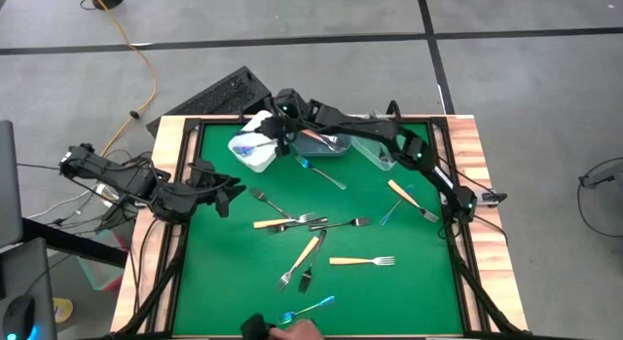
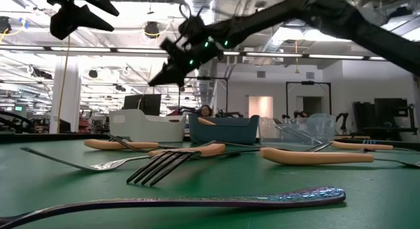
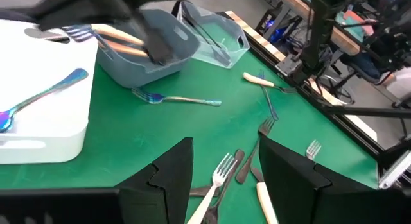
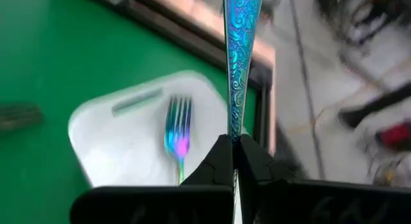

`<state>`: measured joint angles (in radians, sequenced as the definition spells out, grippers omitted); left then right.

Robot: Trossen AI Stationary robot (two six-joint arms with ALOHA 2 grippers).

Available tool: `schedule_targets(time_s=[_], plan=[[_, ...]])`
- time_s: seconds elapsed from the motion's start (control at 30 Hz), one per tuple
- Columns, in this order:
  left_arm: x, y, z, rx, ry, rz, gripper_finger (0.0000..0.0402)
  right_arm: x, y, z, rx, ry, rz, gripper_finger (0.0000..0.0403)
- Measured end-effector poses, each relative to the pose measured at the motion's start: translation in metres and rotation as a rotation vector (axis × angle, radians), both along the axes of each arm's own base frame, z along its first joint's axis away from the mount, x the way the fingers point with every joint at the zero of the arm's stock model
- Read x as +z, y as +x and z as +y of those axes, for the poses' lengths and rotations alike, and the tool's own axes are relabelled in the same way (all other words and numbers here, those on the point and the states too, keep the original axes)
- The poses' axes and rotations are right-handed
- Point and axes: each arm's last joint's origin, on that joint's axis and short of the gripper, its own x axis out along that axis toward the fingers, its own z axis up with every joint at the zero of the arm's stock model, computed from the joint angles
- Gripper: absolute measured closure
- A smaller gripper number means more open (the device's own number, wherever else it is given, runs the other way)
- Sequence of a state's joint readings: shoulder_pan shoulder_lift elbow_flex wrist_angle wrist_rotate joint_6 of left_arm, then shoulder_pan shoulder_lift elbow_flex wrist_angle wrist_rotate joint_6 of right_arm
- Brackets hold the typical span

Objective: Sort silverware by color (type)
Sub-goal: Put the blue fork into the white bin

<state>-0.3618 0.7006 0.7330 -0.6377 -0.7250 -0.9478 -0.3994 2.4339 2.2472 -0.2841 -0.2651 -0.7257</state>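
My right pincer (image 4: 234, 142) hangs above the white bin (image 1: 255, 145) at about eleven o'clock on the green desk (image 1: 409, 291), its fingers clamped together on the patterned blue handle of an iridescent utensil (image 4: 239, 57) that sticks out past the fingertips. Directly below it, one rainbow-blue fork (image 4: 177, 131) already lies inside that white bin. My left pincer (image 3: 221, 179) waits at nine o'clock near the desk's edge, raised off the surface, fingers apart and holding nothing. Beside the white bin, toward twelve o'clock, the grey-blue bin (image 3: 151, 47) holds a few yellow-orange-handled pieces, and the clear bin (image 3: 215, 34) sits just past it toward one o'clock. The rest of the silverware (image 1: 311, 238) lies scattered over the middle of the desk: several orange-handled forks, some dark ones, a blue fork (image 1: 321, 171) close to the bins, and another blue fork (image 1: 310, 307) at six o'clock, where a person's hand (image 1: 297, 330) shows at the desk's edge.
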Motion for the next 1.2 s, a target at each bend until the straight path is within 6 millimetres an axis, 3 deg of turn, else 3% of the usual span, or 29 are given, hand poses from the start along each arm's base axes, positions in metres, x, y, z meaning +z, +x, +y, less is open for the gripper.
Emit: schedule_targets(time_s=[0.17,0.4,0.87,1.2], plan=[[0.000,0.000,0.000,-0.003,-0.009,0.000,0.0239,-0.005,0.012,-0.005,-0.019,0.072,-0.034,0.0394],[-0.001,0.000,-0.001,-0.026,-0.009,0.017,0.0239,-0.033,0.009,-0.018,-0.084,0.192,0.036,0.0395],[-0.004,-0.002,0.000,-0.027,0.006,0.052,0.0239,-0.026,0.010,-0.018,-0.012,0.185,-0.024,0.0393],[-0.004,-0.002,0.000,-0.025,0.002,0.051,0.0239,-0.030,0.007,-0.024,-0.059,0.213,-0.010,0.0389]])
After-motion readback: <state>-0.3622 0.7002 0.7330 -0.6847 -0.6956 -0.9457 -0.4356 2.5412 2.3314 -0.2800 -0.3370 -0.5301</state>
